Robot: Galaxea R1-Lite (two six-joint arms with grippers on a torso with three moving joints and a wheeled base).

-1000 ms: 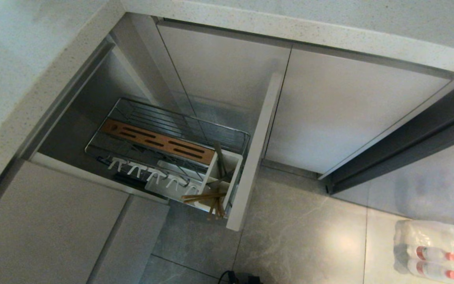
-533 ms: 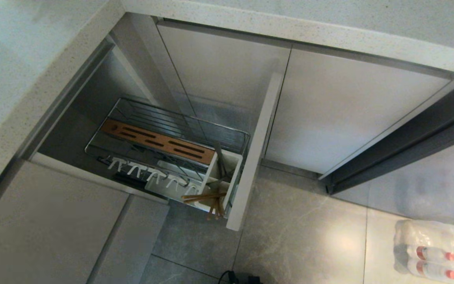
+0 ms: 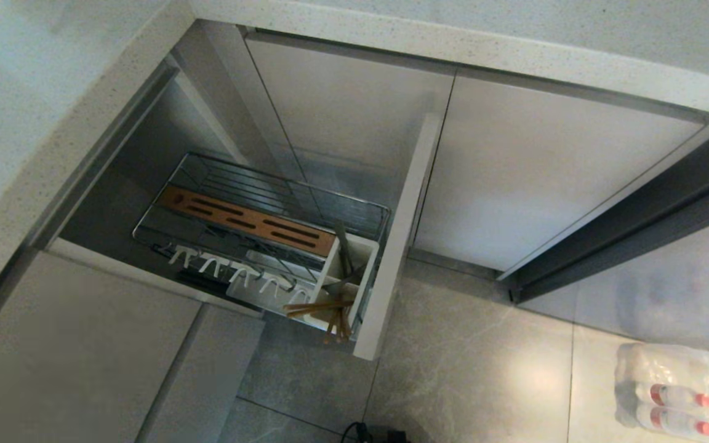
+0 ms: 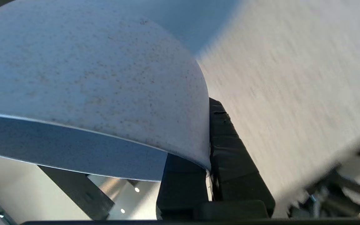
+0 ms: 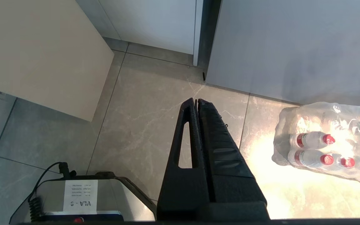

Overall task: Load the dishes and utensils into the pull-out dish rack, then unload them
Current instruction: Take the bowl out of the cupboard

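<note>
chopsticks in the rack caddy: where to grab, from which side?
Grip the bundled upper ends of the chopsticks, probably from above and from the open floor side. They lean out over the white caddy rim with their lower ends buried inside, and the rack's front panel blocks the other side.

The head view looks steeply down on the rack (image 3: 256, 234) and floor (image 3: 484, 369). The left wrist view sits tight against the bowl (image 4: 89, 78). The right wrist view faces the floor (image 5: 142, 118), sharing the bottles (image 5: 323, 150) with the head view.
</note>
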